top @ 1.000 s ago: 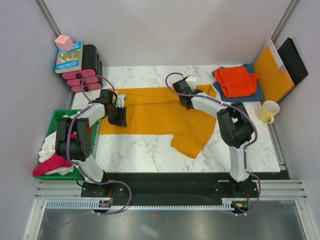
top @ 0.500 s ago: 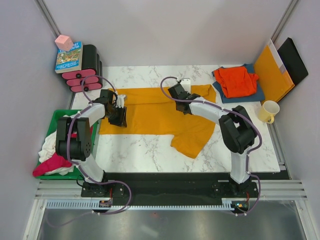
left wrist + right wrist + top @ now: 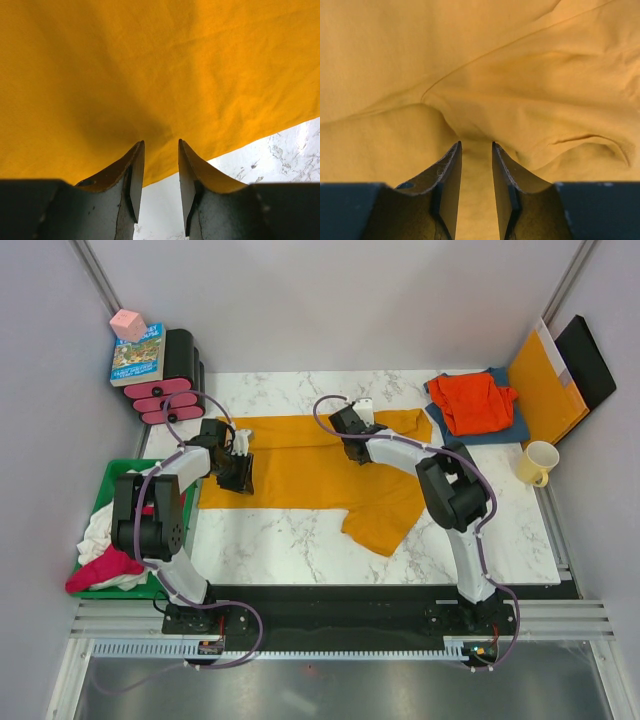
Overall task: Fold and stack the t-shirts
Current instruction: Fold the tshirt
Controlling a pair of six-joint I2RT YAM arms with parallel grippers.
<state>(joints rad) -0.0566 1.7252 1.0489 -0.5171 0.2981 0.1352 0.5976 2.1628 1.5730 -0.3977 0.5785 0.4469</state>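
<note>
Robot lab test cell. White marble-pattern bench (image 3: 300,540) boxed by plain grey partition panels (image 3: 330,300) behind and at both sides. Silver aluminium rail frame (image 3: 340,625) along bench near edge, with black-and-white left arm (image 3: 150,520) and right arm (image 3: 465,500) bolted onto it. Grey metal sheet (image 3: 300,690) further out from bench than frame.

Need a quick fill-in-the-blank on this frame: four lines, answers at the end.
1. The left gripper and the right gripper are both at the spread-out shirt, whose colour is ___.
2. The red-orange shirt lies on top of the ___ shirt.
3. The pink cube sits on the ___.
4. The green bin holds a white shirt and a ___ one.

Missing words: mustard-yellow; dark blue; book; magenta.
</note>
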